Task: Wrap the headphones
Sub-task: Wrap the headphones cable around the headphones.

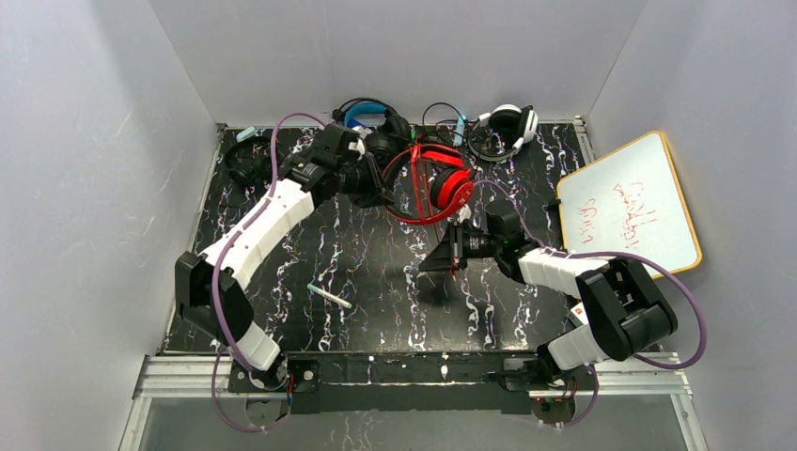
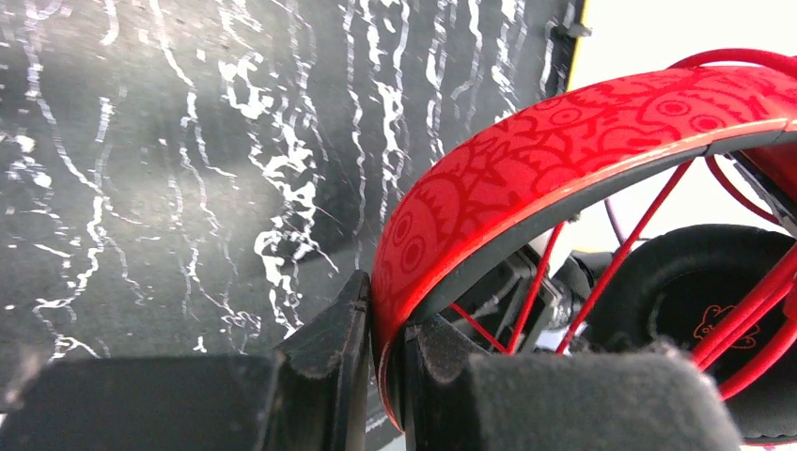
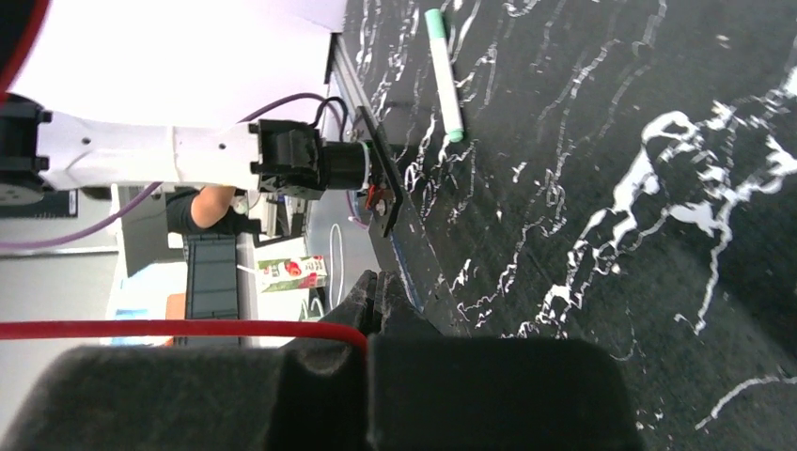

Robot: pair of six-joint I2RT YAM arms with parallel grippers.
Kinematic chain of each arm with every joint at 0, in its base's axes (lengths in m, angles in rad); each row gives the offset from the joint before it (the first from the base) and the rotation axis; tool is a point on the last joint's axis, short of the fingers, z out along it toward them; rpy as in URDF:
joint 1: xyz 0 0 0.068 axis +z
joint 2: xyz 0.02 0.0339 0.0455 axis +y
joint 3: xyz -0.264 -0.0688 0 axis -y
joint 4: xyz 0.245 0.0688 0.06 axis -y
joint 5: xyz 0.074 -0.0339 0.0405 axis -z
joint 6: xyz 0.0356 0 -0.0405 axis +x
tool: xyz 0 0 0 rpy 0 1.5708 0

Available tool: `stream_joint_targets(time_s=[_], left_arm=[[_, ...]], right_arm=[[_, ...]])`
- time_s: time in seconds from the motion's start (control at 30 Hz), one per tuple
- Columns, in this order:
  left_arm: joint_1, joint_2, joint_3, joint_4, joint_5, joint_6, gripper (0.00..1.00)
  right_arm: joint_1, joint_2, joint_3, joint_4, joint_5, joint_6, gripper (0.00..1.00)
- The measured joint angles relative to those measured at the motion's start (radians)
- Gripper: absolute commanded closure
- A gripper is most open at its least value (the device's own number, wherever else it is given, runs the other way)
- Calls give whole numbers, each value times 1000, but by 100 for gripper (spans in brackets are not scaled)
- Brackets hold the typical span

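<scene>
The glossy red headphones (image 1: 449, 184) are held up above the back middle of the mat, with red cable (image 1: 414, 193) looped around them. My left gripper (image 1: 381, 191) is shut on their patterned red headband (image 2: 564, 141); the fingers pinch its edge in the left wrist view (image 2: 381, 324), and a black ear pad (image 2: 695, 310) shows behind. My right gripper (image 1: 435, 259) is shut on the thin red cable (image 3: 188, 329), which runs taut up to the headphones from the jaws (image 3: 376, 293). The black pair with blue headband (image 1: 369, 116) and an all-black pair (image 1: 246, 162) lie at the back.
A white and black pair of headphones (image 1: 512, 124) lies at the back right. A whiteboard (image 1: 628, 202) leans at the right edge. A teal-tipped pen (image 1: 329, 296) lies on the near left of the mat, and also shows in the right wrist view (image 3: 442, 70). Grey walls enclose three sides.
</scene>
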State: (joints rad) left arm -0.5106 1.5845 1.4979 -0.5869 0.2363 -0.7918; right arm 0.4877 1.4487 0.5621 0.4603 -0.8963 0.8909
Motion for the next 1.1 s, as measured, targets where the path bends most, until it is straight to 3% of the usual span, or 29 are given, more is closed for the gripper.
stream_joint_targets(time_s=[0.47, 0.7, 0.8, 1.1], left_arm=[[-3, -151, -203, 152, 290, 175, 100], [-19, -237, -276, 174, 369, 235, 100], [-35, -271, -277, 158, 428, 265, 100], [-48, -227, -261, 36, 314, 347, 100]], right_arm=[[15, -16, 57, 60, -69, -140, 97], [22, -125, 44, 71, -71, -216, 85], [16, -162, 21, 72, -26, -243, 85], [11, -135, -23, 73, 21, -279, 88]])
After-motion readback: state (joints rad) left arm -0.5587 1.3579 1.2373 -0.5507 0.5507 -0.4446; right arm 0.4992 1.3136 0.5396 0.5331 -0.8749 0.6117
